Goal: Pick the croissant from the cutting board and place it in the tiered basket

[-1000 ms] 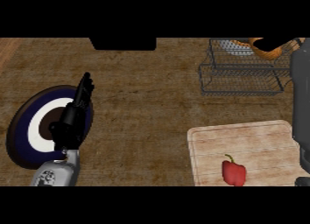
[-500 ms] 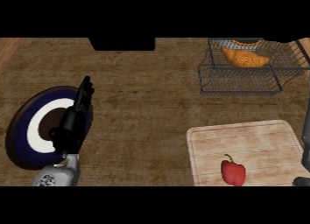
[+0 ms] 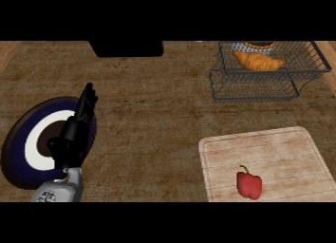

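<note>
Evidently the placing step was complete: the croissant lay in the upper tier of the tiered basket, at the far right of the counter, and no hand touched it. Its long axis ran roughly left to right across the tier, slightly slanted, with one tapered end toward the basket's left wall and the other toward the middle of the tier. It rested inside the wire rim, clear of the edges as far as could be seen.

The cutting board held only a red bell pepper, stem pointing away from the robot.

The right hand was out of sight, so its state could not be given. The left hand rested over the blue-and-white plate at the left, fingers straight and extended away from the robot, holding nothing.

By judgement, no further transfer was required; the next move called only for keeping the arms clear of the basket.
</note>
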Robot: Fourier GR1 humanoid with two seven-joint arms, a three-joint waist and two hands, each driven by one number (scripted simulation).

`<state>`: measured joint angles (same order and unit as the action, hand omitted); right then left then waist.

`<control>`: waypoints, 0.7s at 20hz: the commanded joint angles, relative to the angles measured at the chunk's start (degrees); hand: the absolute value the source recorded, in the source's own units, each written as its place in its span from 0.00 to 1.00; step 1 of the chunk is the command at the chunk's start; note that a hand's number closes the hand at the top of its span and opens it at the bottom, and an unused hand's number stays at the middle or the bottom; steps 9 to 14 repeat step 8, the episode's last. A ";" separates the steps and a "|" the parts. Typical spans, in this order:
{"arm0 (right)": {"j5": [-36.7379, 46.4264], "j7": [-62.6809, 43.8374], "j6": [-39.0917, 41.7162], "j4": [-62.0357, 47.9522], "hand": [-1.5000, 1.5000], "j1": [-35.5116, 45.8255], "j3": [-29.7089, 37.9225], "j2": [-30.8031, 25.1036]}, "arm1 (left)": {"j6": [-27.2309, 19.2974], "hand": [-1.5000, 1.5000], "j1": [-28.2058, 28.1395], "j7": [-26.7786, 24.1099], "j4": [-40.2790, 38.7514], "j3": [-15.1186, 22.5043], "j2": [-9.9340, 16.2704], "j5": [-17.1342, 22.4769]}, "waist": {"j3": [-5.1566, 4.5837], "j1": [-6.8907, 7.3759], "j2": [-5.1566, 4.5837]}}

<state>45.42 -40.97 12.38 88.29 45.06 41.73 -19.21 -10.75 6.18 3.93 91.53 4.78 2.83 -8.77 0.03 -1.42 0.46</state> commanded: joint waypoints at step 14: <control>-28.83 6.66 18.76 11.72 0.00 -22.39 25.46 -8.45 | 0.02 0.50 -0.76 1.49 2.26 -0.08 0.08 -0.10 | 0.03 -0.56 0.11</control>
